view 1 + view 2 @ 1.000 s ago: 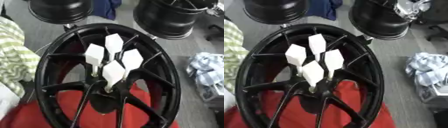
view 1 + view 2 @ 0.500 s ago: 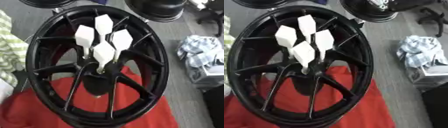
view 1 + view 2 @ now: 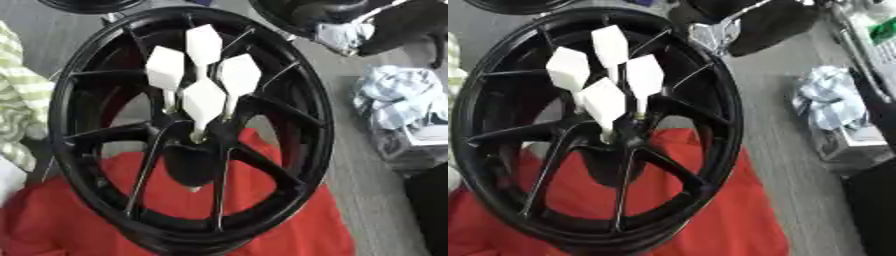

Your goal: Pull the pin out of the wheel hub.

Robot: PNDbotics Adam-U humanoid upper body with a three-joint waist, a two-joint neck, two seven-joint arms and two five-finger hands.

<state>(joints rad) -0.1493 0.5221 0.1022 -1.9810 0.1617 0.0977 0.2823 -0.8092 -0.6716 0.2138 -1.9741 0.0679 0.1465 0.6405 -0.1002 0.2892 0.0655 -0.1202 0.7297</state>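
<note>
Right hand [image 3: 763, 25] near hub [image 3: 194, 146] with pins [image 3: 203, 102]

One black spoked wheel hub [image 3: 289, 125], four white cube-headed pins [image 3: 203, 102] standing in its centre, one red cloth [image 3: 289, 220] beneath it, one green-striped cloth [image 3: 19, 95] at left, one pale crumpled cloth [image 3: 389, 102] at right, parts of two more black wheels [image 3: 87, 5] at the far edge

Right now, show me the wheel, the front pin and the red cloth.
wheel [image 3: 319, 125]: left eye view, right side of the black rim.
front pin [image 3: 204, 102]: left eye view, its white head.
red cloth [image 3: 289, 225]: left eye view, bare part at lower right.
</note>
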